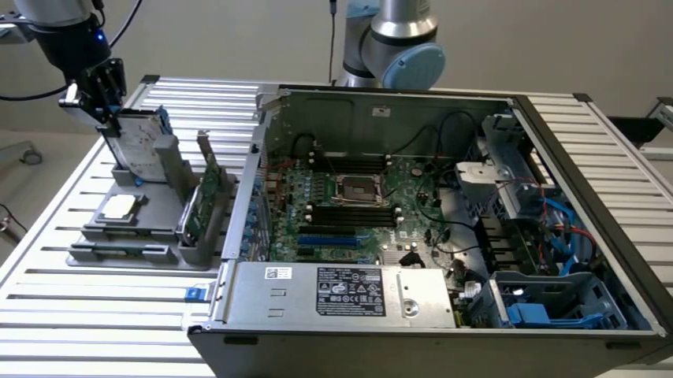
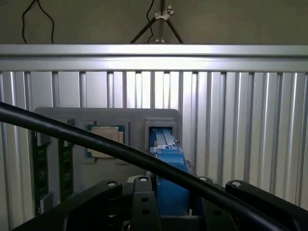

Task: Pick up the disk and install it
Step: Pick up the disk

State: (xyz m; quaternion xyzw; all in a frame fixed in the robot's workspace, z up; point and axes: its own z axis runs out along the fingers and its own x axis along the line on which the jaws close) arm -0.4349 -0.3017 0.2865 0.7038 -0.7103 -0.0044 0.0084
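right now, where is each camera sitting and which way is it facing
exterior view: high up off the arm, looking down on the table, the open case and the holder on this view's left; shows the arm and the gripper at the disk.
wrist view: on the wrist, looking along the gripper down at the holder; shows the gripper's black body and a cable.
shared: the disk standing in the holder, the chip beside it.

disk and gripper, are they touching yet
Cannot tell. The exterior view puts the gripper at the top of the upright disk, and the wrist view shows its blue frame close up, but neither shows contact or a gap plainly.
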